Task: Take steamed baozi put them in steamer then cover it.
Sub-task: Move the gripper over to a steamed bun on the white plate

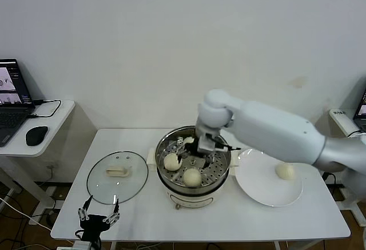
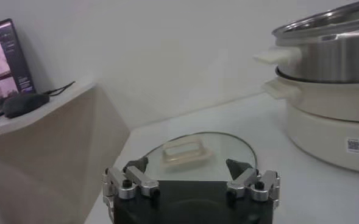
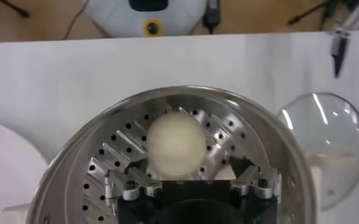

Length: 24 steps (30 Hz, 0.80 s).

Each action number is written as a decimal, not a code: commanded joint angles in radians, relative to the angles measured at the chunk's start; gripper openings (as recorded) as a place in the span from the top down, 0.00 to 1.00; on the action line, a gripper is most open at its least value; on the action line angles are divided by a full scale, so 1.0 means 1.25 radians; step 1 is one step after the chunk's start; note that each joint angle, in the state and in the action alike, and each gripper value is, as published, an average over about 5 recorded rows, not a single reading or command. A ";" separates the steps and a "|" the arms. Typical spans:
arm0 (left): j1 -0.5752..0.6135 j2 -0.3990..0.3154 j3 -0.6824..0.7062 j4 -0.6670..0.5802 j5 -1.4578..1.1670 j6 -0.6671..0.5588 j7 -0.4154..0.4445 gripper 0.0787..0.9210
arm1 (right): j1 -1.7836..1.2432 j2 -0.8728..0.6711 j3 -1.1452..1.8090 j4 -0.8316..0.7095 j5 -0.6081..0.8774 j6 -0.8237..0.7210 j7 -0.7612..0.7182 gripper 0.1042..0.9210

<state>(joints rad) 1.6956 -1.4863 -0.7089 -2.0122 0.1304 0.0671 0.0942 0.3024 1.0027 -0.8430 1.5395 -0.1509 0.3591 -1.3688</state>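
Reaching into the steamer [image 1: 193,164], our right gripper [image 1: 201,147] sits low over the perforated basket, jaws spread wide and holding nothing — one baozi [image 3: 176,145] rests on the basket floor just ahead of its fingers. We count two more buns in the basket [image 1: 172,161] [image 1: 192,177]; a fourth [image 1: 285,171] lies on the white plate [image 1: 257,190]. Cover [image 1: 117,176] lies flat on the tabletop [image 1: 229,218]. Left gripper [image 1: 98,213] parked near the cover — open, empty.
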 commanded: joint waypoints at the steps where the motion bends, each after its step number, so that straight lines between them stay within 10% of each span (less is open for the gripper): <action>1: -0.009 0.003 0.011 -0.003 0.000 0.004 0.011 0.12 | 0.049 -0.204 0.120 0.005 0.192 -0.330 0.017 0.12; 11: -0.003 0.019 0.030 -0.016 -0.008 0.010 0.031 0.12 | -0.172 -0.368 0.302 -0.084 0.076 -0.528 0.037 0.12; 24: 0.020 0.018 0.028 -0.024 -0.013 0.007 0.035 0.12 | -0.342 -0.306 0.388 -0.264 -0.139 -0.403 0.062 0.12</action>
<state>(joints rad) 1.7099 -1.4629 -0.6783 -2.0440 0.1152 0.0799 0.1360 0.0267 0.6310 -0.4632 1.3619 -0.1610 -0.1504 -1.3034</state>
